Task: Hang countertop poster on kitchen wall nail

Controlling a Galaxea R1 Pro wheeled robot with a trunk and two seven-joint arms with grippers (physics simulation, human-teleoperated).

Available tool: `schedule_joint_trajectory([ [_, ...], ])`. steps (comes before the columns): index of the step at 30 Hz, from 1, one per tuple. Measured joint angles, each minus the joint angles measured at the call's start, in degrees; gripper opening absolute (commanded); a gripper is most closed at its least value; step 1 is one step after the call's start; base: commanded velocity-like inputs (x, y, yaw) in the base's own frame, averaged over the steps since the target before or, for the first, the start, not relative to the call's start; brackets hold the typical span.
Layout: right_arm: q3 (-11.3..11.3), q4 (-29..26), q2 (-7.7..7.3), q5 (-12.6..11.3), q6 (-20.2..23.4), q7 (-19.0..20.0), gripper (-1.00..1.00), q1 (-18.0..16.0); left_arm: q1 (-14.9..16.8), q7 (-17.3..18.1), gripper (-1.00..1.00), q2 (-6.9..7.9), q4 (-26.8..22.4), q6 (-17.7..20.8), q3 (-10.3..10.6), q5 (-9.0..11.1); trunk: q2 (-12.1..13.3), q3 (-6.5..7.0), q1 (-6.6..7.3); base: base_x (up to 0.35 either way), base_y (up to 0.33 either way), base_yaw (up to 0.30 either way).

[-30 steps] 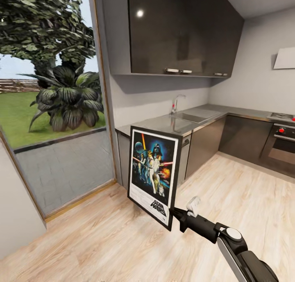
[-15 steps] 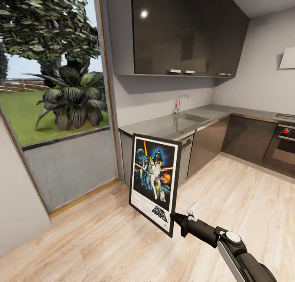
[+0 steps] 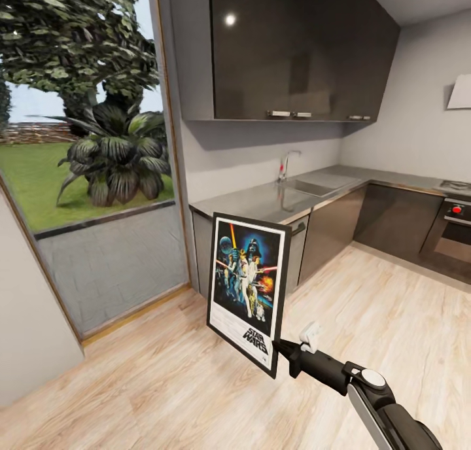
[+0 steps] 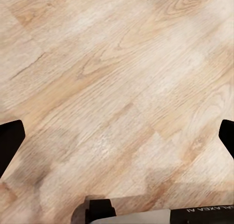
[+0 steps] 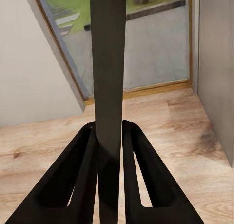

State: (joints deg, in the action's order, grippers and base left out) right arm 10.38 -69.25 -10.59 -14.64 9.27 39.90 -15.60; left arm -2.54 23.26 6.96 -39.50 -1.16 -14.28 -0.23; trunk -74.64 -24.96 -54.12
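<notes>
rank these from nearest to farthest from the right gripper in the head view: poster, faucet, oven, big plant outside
1. The poster, clamped at its lower corner in the right gripper.
2. The faucet, on the kitchen countertop behind the poster.
3. The oven, off to the right along the counter run; close to the faucet, hard to call.
4. The big plant, outside beyond the glass door, to the left.

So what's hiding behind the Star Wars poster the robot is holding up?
Behind the poster, clamped in the right gripper, stand the grey cabinet fronts under the kitchen countertop, and some wooden floor. The cabinet part right behind it is covered.
</notes>
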Motion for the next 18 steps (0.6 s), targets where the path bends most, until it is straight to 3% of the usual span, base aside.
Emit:
schedule_joint_trajectory([
  [18,0.0,-0.07,0.0,0.0,-0.29,0.04,-1.0,0.0,0.01,0.0,1.0,0.0,-0.04,-0.01,-0.01,0.0,7.22,3.22,3.96,0.0,0.0,0.0],
])
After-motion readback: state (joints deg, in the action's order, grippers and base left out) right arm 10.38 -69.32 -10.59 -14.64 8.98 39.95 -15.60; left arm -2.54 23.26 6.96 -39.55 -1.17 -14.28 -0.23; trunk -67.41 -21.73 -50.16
